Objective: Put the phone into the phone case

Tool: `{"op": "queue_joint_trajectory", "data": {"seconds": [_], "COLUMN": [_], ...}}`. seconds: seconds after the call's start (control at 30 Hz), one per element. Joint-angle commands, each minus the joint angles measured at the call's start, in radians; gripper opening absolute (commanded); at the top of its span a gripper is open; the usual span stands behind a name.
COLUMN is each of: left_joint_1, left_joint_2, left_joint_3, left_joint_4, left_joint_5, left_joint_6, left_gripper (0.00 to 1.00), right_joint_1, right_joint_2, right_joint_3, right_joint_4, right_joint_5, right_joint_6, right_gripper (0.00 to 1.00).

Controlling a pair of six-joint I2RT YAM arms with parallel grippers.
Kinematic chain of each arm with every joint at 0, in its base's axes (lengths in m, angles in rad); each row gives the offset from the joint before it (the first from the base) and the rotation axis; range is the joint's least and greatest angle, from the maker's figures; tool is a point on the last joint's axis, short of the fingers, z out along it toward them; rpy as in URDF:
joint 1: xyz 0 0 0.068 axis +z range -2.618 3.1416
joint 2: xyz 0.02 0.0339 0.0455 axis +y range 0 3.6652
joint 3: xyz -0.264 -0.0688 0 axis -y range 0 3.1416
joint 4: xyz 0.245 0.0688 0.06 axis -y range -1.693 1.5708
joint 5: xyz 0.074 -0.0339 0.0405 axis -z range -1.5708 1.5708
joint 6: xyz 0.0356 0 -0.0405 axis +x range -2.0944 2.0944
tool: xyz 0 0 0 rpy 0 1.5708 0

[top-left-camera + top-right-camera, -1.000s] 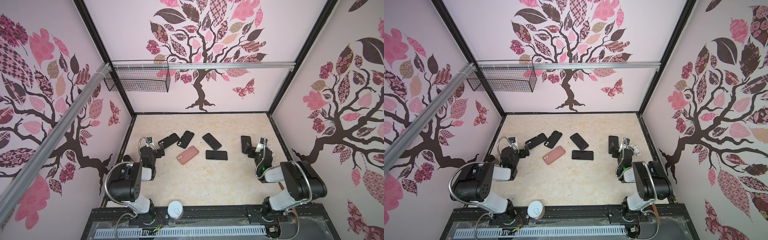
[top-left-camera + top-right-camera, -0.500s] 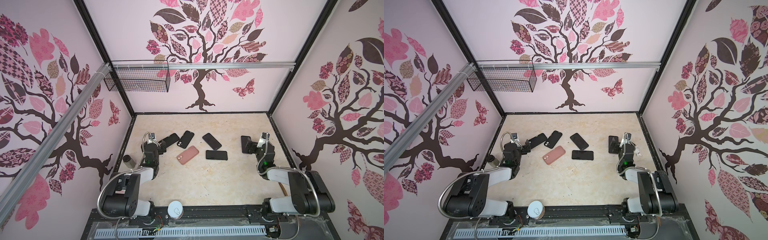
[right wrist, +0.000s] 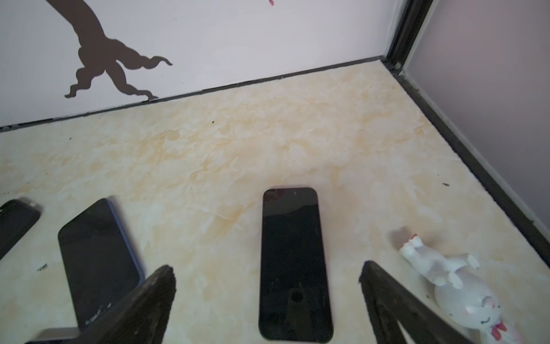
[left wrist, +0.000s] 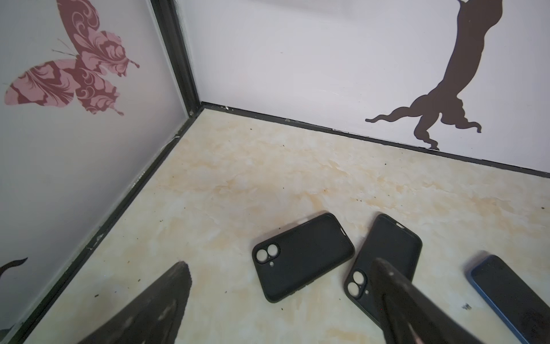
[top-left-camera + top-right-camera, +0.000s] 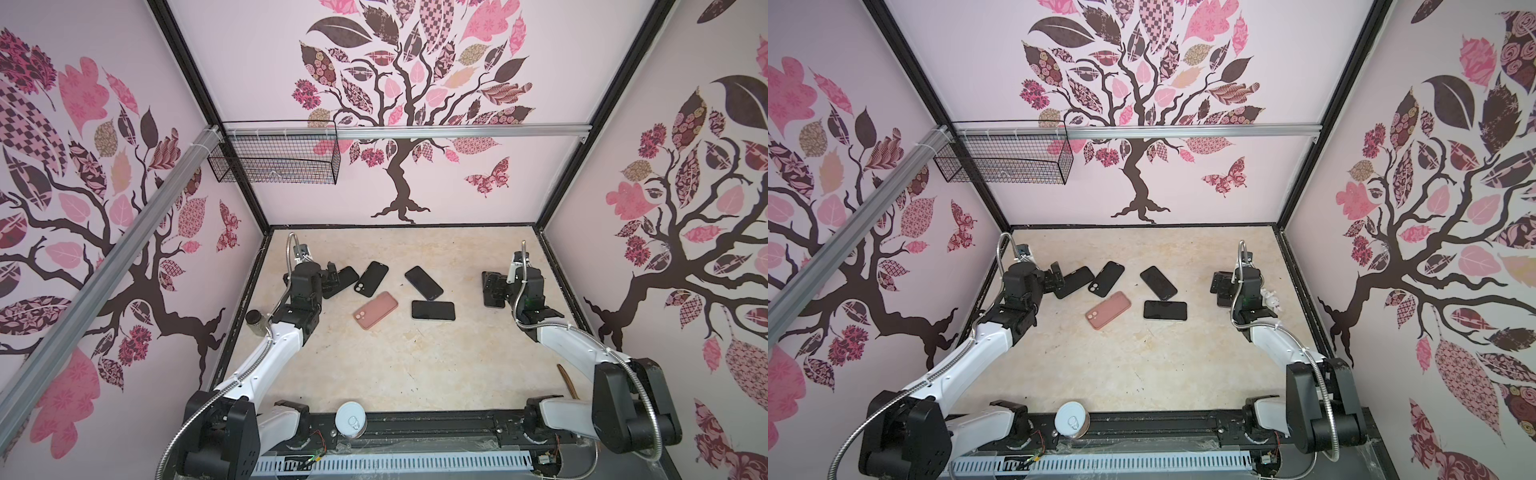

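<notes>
1. Left hand [image 4: 279, 263] was wide and empty over a case [image 4: 303, 256] flat on the table [image 4: 238, 178], probably to pin it.
2. Right hand [image 3: 267, 268], wide, framed the phone [image 3: 294, 262] lying screen-up, lined up for pickup.

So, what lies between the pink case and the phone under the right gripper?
Two black phones, lying flat, sit between the pink case and the phone under the right gripper. Both top views show them.
</notes>
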Motion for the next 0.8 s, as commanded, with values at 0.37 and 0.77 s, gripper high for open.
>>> {"op": "queue_joint_trajectory", "data": {"seconds": [0.37, 0.77], "left_joint_1": [-0.129, -0.136], "left_joint_2": [0.016, 0.034], "left_joint_3": [0.005, -0.042], "left_joint_4": [-0.354, -0.375], "left_joint_5": [0.097, 0.221], "left_joint_6": [-0.147, -0.245], "left_gripper": [0.9, 0.77], "right_joint_1": [0.05, 0.056], "right_joint_2": [-0.094, -0.099], "right_joint_3": [0.142, 0.143], "right_joint_4": [-0.374, -0.392], "right_joint_5": [-0.089, -0.109], "right_joint_6": [0.048, 0.043], "right_gripper": [1.0, 1.0]}}
